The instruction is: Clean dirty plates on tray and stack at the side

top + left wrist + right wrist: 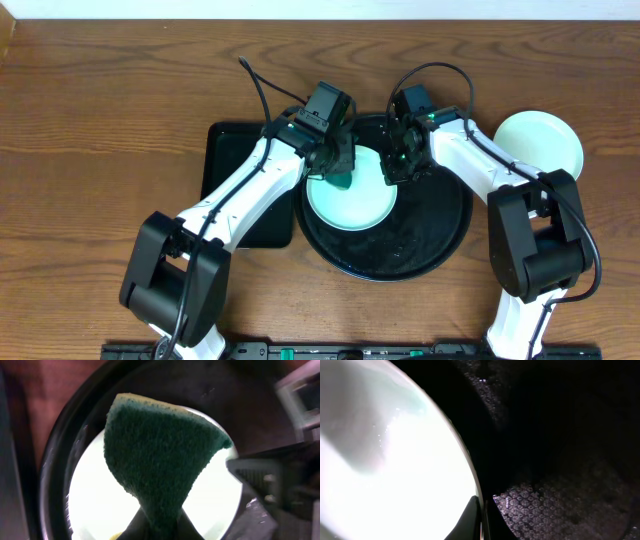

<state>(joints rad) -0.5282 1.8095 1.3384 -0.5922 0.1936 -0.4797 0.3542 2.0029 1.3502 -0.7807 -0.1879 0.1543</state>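
Wooden table (100, 100): round tray (440, 240), rectangular tray (225, 150), mint plate (540, 140).

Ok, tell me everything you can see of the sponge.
The sponge is dark green, with a coarse fibrous scrubbing face and a thin yellow layer along its far edge. The left gripper pinches its narrow end, so it bends and fans out wider. It sits over the pale plate on the round black tray; whether it touches the plate cannot be told.

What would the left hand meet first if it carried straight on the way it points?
The left hand holds a green sponge, which would meet the mint green plate on the round black tray first; whether they already touch is unclear.
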